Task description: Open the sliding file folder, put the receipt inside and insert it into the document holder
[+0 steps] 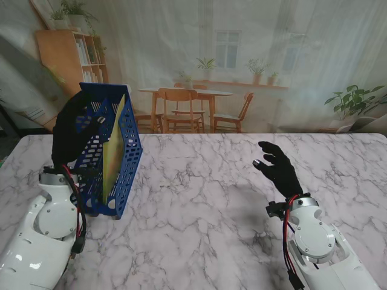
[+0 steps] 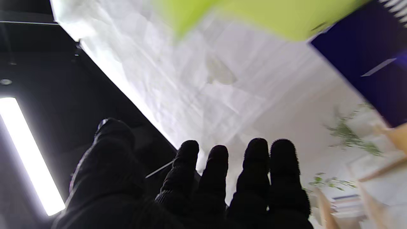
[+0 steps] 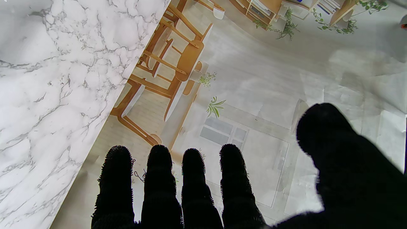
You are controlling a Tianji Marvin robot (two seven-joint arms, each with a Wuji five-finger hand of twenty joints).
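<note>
Stand view | left hand (image 1: 72,130) open near document holder (image 1: 115,151), folder (image 1: 113,148) inside | right hand (image 1: 279,166) spread, empty

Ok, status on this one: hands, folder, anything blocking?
Left hand open near blue document holder, not gripping. Right hand open, off the table. Yellow-green folder upright inside holder. Nothing blocking.

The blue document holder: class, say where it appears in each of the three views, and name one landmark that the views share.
Stand view: blue document holder on the robot's left, yellow-green folder inside.
Left wrist view: a dark blue corner at the edge, beside the blurred folder.
Right wrist view: not in it.
Shared landmark: the printed room backdrop.
</note>
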